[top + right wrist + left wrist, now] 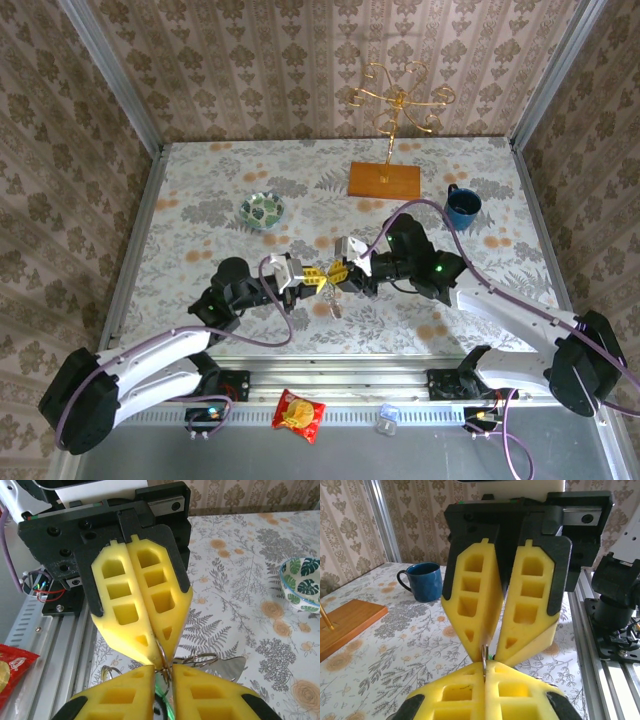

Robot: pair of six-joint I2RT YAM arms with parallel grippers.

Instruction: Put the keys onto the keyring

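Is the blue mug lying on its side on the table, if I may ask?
No, the mug stands upright in the left wrist view, with its open rim facing up.

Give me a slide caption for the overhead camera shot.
Left gripper and right gripper meet tip to tip over the floral table, the keys hanging at their fingertips.

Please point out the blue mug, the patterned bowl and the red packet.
Dark blue ceramic mug [426, 582]: left wrist view, side wall.
Green-white patterned round bowl [262, 210]: top view, inner bottom.
Red plastic snack packet [298, 414]: top view, its middle.
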